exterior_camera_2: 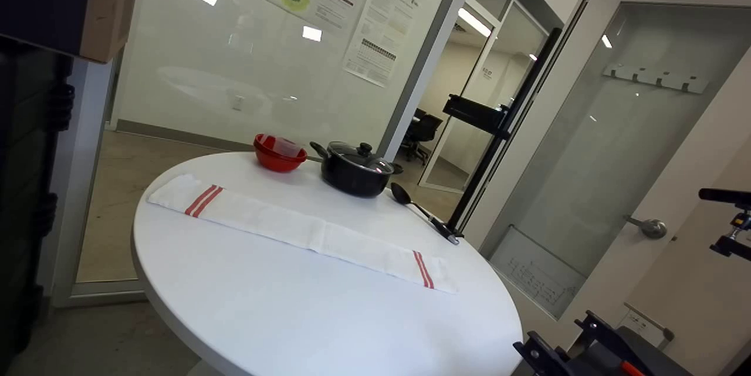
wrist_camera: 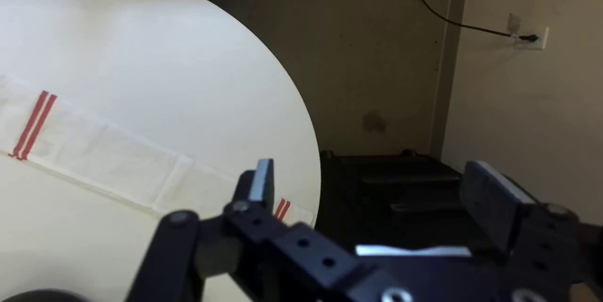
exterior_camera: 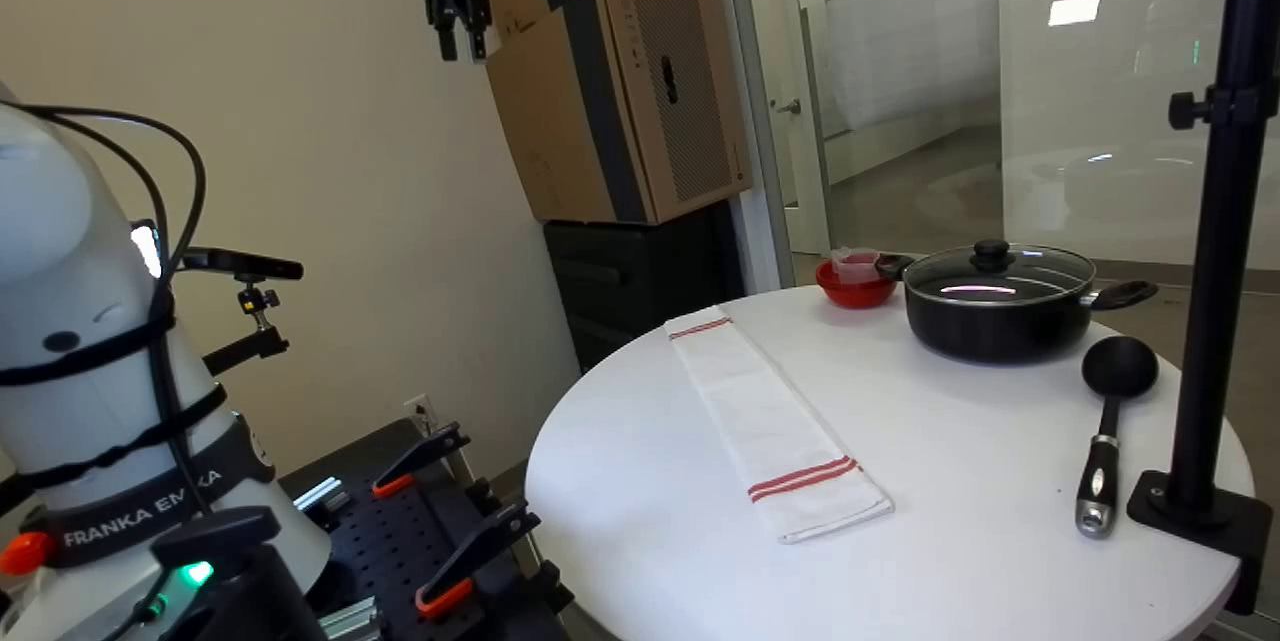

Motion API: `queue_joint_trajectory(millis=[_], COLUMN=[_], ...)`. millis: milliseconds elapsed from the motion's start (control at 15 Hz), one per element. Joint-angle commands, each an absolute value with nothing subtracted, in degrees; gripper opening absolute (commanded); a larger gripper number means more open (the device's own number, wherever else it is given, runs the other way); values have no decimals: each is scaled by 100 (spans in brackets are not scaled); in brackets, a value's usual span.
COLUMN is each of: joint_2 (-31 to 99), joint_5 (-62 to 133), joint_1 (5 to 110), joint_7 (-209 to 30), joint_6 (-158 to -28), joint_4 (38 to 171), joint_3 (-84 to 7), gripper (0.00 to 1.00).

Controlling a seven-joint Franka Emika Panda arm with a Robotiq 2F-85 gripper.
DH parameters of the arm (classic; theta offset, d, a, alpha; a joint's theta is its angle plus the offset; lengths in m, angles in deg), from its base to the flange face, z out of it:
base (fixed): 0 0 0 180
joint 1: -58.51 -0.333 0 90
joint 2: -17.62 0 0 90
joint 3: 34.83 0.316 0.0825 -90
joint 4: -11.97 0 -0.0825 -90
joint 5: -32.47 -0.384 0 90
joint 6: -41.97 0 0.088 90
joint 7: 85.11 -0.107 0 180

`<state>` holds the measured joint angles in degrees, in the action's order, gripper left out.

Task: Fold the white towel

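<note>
Your white towel [exterior_camera: 770, 421] lies flat in a long strip on the round white surface [exterior_camera: 620, 481], with red stripes [exterior_camera: 803, 479] near each end. The pot [exterior_camera: 990, 321] and the red bowl [exterior_camera: 855, 295] sit apart from it. Your pincer [wrist_camera: 370, 175] hangs up high, spread wide, with nothing in it.

The towel should be light, soft and floppy (it shouldn't tear, so you can be bold). It may slide on the smooth surface if you push it. I think a short end is the best place to grab, just past the stripes. Pinch all the layers at once, or the top one may peel up alone. It lies so thin that you will likely need to go down very low, close to the surface.

Some parts are hard to see. In the wrist view, the towel runs off the left edge, and your pincer hides a piece near the other end. You can't count the layers from here. A dark round thing [wrist_camera: 42, 296] in the bottom left corner of that view is too cut off to name.
</note>
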<state>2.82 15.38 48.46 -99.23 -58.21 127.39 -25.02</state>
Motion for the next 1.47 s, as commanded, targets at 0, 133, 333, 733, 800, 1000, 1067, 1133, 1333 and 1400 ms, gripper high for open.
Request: queue_joint_trajectory(millis=[0,133,333,733,800,1000,1067,1133,1333,1400], joint_2=[226,317,533,1219,1343,1685,1756,1813,1792,1819], joint_5=[1634,1634,1786,2017,2154,2846,3139,3371,3259,3300], joint_1=[5000,5095,5364,5914,5972,5974,5926,5882,5857,5829], joint_7=[-9881,-9769,-9945,-10172,-10118,-10011,-10046,-10063,-9979,-9983], joint_6=[-6328,-6471,-6627,-7063,-7107,-7137,-7177,-7214,-7139,-7140], joint_4=[12946,13071,13343,13734,13750,13652,13649,13662,13740,13737], joint_3=[-2533,-2633,-2808,-3287,-3349,-3382,-3346,-3321,-3360,-3341], gripper=[100,100,100,100,100,100,100,100,100,100])
